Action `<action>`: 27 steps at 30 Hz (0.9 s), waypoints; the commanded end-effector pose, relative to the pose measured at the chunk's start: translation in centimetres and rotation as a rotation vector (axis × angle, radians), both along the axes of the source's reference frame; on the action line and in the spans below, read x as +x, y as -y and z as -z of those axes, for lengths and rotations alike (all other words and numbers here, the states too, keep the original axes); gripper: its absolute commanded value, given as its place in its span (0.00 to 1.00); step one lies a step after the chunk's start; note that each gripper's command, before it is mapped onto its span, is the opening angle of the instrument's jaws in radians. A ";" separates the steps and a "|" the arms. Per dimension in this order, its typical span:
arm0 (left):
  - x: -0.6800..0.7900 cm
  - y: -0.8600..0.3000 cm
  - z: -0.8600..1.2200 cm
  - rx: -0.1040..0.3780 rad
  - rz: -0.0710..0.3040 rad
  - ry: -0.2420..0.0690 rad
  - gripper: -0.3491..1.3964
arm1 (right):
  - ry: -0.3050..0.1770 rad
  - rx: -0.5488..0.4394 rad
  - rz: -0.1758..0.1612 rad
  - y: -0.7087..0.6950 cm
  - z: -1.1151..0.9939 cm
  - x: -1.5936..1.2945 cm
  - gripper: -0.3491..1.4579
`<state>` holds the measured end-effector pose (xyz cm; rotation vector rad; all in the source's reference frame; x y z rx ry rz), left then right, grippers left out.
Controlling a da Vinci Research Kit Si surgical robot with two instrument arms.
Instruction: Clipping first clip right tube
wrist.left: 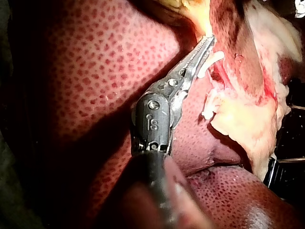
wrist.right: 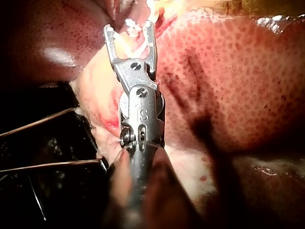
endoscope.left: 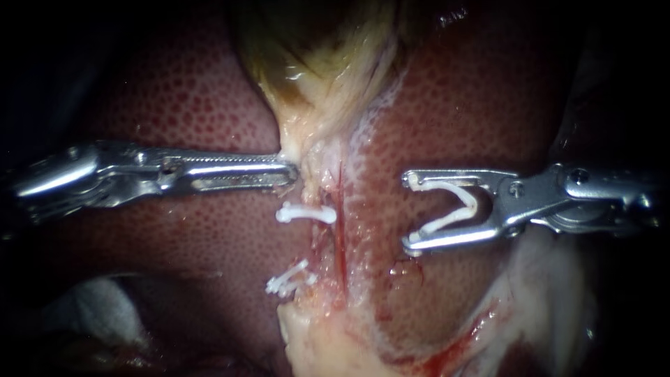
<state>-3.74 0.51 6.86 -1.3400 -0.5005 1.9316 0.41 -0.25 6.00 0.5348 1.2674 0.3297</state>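
Observation:
A thin red tube (endoscope.left: 340, 230) runs down the pale strip between the lobes of the liver (endoscope.left: 174, 105), below the gallbladder (endoscope.left: 314, 49). Just left of it, two white clips (endoscope.left: 305, 213) (endoscope.left: 289, 279) sit across a pale tube. My right instrument (endoscope.left: 408, 211) stands right of the red tube and apart from it. Its jaws are spread wide and carry an open white clip (endoscope.left: 450, 209) between them; the right wrist view shows the same instrument (wrist.right: 129, 28) facing the strip. My left instrument (endoscope.left: 294, 172) has its jaws shut on pale tissue at the gallbladder's neck, also seen in its wrist view (wrist.left: 208, 42).
White gauze (endoscope.left: 91, 307) lies at the lower left. Pale fatty tissue (endoscope.left: 551, 293) hangs under the right instrument's shaft, with a bloody seam (endoscope.left: 453, 349) below it. Dark surroundings frame the liver.

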 end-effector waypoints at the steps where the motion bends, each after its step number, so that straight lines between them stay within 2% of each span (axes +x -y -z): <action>1: 0.03 -0.02 0.02 0.002 -0.004 0.003 0.00 | 0.000 0.000 0.000 0.00 0.00 0.00 0.47; 4: 0.12 -0.08 0.10 0.004 0.004 -0.001 0.00 | 0.000 0.000 0.000 0.00 0.00 -0.01 0.47; 6: 0.23 -0.16 0.19 0.007 0.014 -0.006 0.00 | 0.000 0.000 0.000 0.00 0.00 -0.01 0.47; 9: 0.44 -0.33 0.38 0.010 0.041 -0.001 0.00 | 0.000 0.000 0.000 0.00 -0.01 -0.01 0.47; 11: 0.60 -0.47 0.52 -0.005 0.064 0.007 0.00 | 0.000 -0.001 0.000 0.00 -0.01 -0.01 0.47; 15: 0.83 -0.65 0.76 -0.033 0.094 0.021 0.00 | 0.000 -0.001 0.000 0.00 -0.01 -0.01 0.47; 20: 0.90 -0.69 0.89 -0.047 0.105 0.026 0.00 | 0.000 -0.001 0.000 0.00 -0.02 -0.01 0.47; 27: 0.88 -0.65 0.86 -0.050 0.107 0.023 0.00 | 0.001 -0.004 0.000 0.03 -0.06 0.01 0.47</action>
